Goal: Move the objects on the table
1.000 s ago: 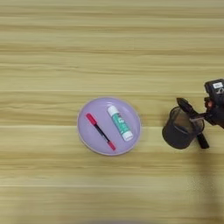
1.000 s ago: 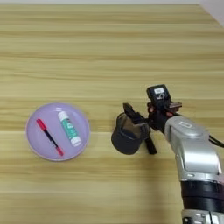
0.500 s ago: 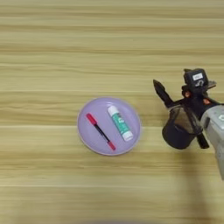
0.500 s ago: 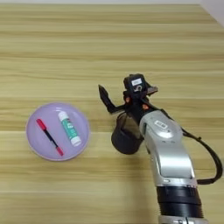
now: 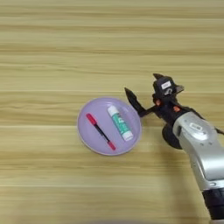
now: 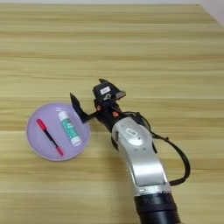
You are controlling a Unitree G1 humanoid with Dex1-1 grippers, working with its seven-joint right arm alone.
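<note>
Left eye view: the gripper (image 5: 143,92) is being held spread wide, empty, beside the purple plate (image 5: 87,135). The white tube (image 5: 120,123) is lying on it next to a red pen (image 5: 100,131); the mesh cup (image 5: 169,135) is largely hidden behind the forearm.

Right eye view: the fingers should be centred across the tube, clear of the rim.

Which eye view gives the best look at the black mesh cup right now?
The left eye view: part of the black mesh cup shows beside the silver forearm. In the right eye view the forearm covers nearly all of it.

The forearm (image 5: 197,140) hides most of the mesh cup (image 5: 168,136).
</note>
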